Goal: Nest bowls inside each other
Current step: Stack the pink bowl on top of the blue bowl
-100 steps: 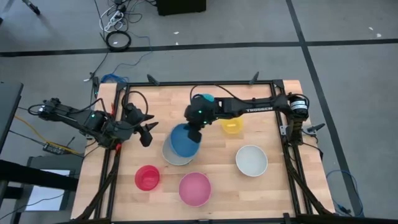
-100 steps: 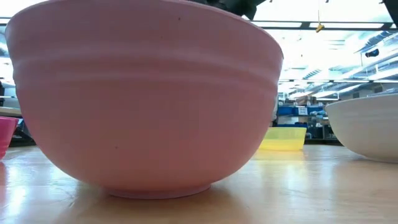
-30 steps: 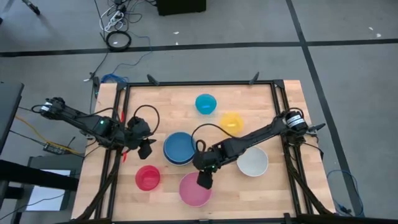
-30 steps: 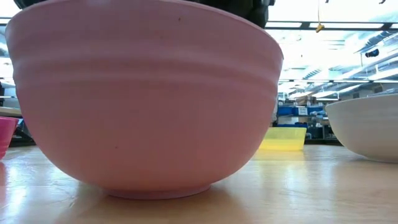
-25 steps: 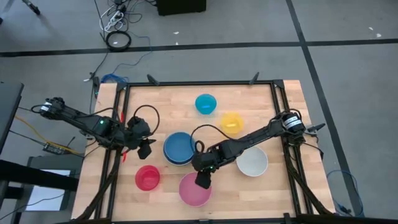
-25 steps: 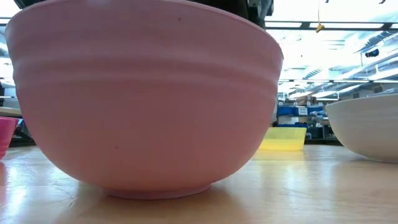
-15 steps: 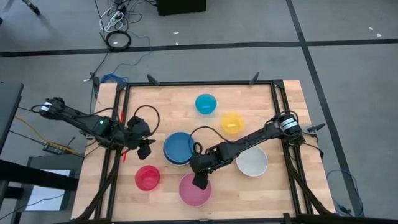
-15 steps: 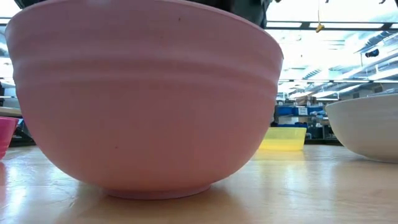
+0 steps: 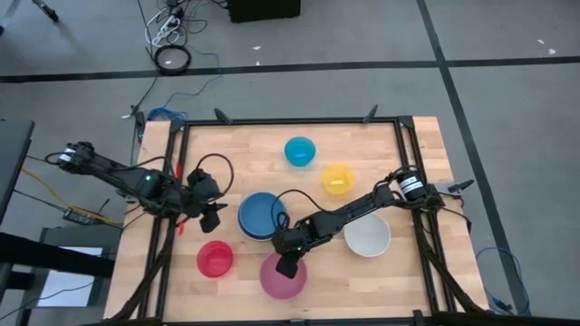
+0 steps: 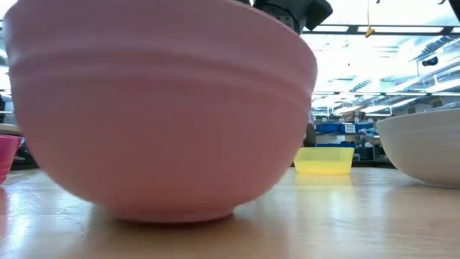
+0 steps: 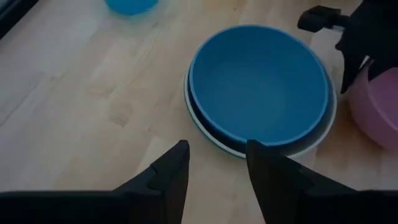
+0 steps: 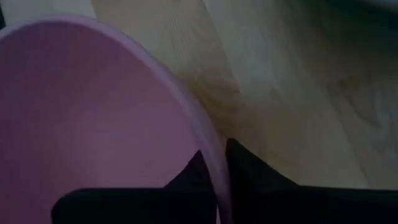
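Note:
A pink bowl [image 9: 281, 281] stands on its base near the table's front edge and fills the low view [image 10: 158, 115]. My right gripper [image 9: 287, 265] is shut on its far rim. A blue bowl [image 9: 260, 214] sits nested in a paler bowl [image 11: 205, 134] at mid-table. My left gripper [image 9: 216, 217] hovers open just left of that pair, its fingers [image 11: 214, 146] short of the pale rim. Red [image 9: 215, 259], white [image 9: 367, 234], yellow [image 9: 337, 177] and cyan [image 9: 299, 150] bowls stand singly on their bases. My right gripper pinches the pink bowl's rim [image 12: 202, 134] on its far side, one finger inside the bowl and one finger [image 12: 249, 171] outside. The fingers slant down from the table's far right. The bowl's base [image 10: 169, 212] rests on the table.
The white bowl stands close to the right of the pink one, the red bowl to its left. Black frame rails [image 9: 412, 163] run along the table's edges. Bare wood lies at the table's far left [image 9: 227, 145] and front right [image 9: 362, 281].
My right gripper has come down and toward the table's front onto the pink bowl's far rim and taken hold of it. In the low view the pink bowl has shifted slightly to the left.

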Motion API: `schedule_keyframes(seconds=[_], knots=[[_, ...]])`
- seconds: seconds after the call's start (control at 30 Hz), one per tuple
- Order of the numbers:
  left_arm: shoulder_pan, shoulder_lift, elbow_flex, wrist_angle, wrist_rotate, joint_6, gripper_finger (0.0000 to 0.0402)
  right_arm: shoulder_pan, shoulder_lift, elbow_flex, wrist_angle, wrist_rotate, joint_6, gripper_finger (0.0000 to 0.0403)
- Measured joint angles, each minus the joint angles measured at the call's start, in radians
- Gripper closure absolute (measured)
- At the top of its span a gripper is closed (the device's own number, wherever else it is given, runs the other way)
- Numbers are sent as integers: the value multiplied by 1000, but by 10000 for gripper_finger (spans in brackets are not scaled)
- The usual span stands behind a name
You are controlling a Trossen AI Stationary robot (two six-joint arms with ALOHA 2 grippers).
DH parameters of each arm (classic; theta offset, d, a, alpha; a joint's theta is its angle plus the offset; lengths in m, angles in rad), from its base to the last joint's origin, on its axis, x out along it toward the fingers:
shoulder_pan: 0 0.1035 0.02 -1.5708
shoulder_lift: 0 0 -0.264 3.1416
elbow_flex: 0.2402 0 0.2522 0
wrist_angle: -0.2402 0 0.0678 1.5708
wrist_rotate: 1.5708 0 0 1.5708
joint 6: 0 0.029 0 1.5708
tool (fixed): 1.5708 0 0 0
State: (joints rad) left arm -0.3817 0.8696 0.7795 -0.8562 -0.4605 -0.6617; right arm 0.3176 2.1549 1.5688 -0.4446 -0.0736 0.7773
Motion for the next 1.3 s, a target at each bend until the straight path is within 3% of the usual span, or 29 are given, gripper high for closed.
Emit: schedule_keyframes(seconds=[0.23,0.4,0.53,0.93,1.1,1.3], knots=[[0,0,0,7,-9,0,234,2,-109,0,-24,14,-8,398],[0,0,0,52,-9,2,234,-11,-209,0,-67,111,-43,400],[0,0,0,90,-11,3,234,-82,-222,0,-77,159,-107,401],[0,0,0,205,-12,1,234,-287,-211,0,-63,152,-285,401],[0,0,0,240,-12,1,234,-316,-211,0,-53,148,-339,382],[0,0,0,263,-32,0,234,-323,-211,0,-42,128,-357,323]])
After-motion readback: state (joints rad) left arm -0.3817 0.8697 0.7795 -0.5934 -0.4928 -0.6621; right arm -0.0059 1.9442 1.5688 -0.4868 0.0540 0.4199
